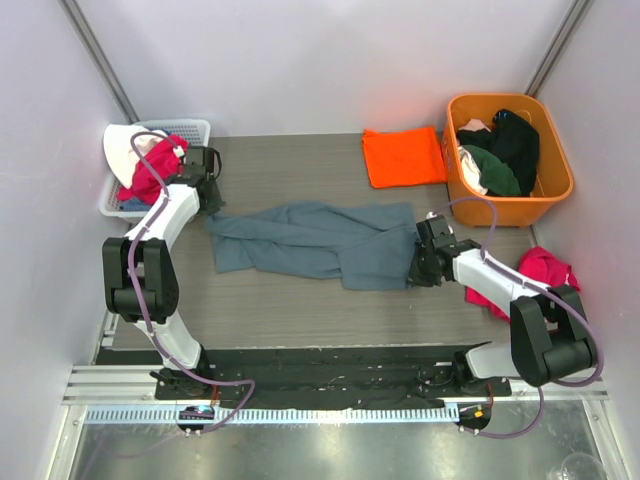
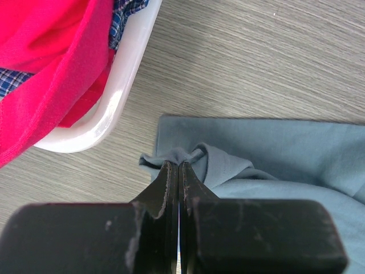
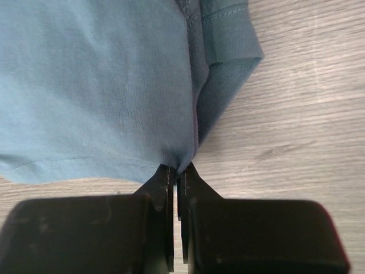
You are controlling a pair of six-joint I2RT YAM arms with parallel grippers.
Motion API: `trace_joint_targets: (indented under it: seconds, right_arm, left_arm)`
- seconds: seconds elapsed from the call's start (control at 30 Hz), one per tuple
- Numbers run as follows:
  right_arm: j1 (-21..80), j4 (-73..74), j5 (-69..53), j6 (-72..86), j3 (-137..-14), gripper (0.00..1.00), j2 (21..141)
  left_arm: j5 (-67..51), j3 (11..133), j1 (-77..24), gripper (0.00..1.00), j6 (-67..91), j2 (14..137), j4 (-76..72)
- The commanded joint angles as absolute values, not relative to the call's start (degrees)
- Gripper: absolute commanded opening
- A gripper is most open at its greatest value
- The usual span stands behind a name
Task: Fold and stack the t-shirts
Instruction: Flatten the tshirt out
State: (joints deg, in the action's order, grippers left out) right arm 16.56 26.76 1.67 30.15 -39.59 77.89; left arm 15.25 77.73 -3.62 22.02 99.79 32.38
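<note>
Your left tool is clamped on the 9 o'clock corner of the large slate blue-grey cotton t-shirt, with the elbow raised high. Your right tool pinches the shirt's 3 o'clock hem, forearm low over the grey wood-grain worktop. The shirt lies rumpled mid-worktop. The bright orange folded cotton t-shirt sits at 1 o'clock.

Grey wood-grain table. Laid on it are a crumpled blue-grey t-shirt across the middle, a folded orange t-shirt at the far edge, an orange tub far right, a white basket far left, and a pink garment at the right edge.
</note>
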Motion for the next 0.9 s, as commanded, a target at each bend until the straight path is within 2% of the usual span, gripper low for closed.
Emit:
trace_joint_targets:
  seconds: [0.0, 0.1, 0.13, 0.2, 0.23, 0.27, 0.47, 0.87]
  right_arm:
    - [16.70, 29.43, 4.91, 30.59, -41.48, 0.01, 73.05]
    - [16.61, 31.89, 8.87, 30.50, -43.84, 0.01, 71.90]
    - [16.44, 32.51, 9.57, 30.50, -44.47, 0.01, 71.63]
    - [16.09, 33.57, 10.63, 30.06, -46.04, 0.01, 71.72]
    - [16.08, 33.75, 10.90, 29.97, -46.32, 0.01, 71.63]
    - [15.82, 33.92, 11.16, 29.71, -46.67, 0.01, 71.63]
    - [14.77, 35.24, 12.92, 29.00, -48.08, 0.01, 71.54]
    - [10.11, 35.77, 12.39, 26.02, -50.71, 0.01, 73.30]
  left_arm:
    - [14.68, 79.89, -3.34, 0.01, 21.80, 99.67, 32.25]
    - [14.85, 79.89, -3.34, 0.15, 21.97, 99.32, 33.05]
    - [15.20, 79.81, -3.34, 0.32, 21.71, 98.97, 33.39]
    - [15.47, 79.19, -3.34, 0.40, 21.71, 98.53, 33.57]
    - [15.90, 79.02, -3.25, 0.52, 21.53, 98.09, 33.57]
    - [16.08, 78.75, -3.34, 0.59, 21.36, 97.91, 33.66]
    - [15.65, 76.29, -3.34, 0.65, 21.18, 96.16, 33.75]
    - [9.68, 64.44, -3.34, 0.65, 23.90, 90.53, 28.48]
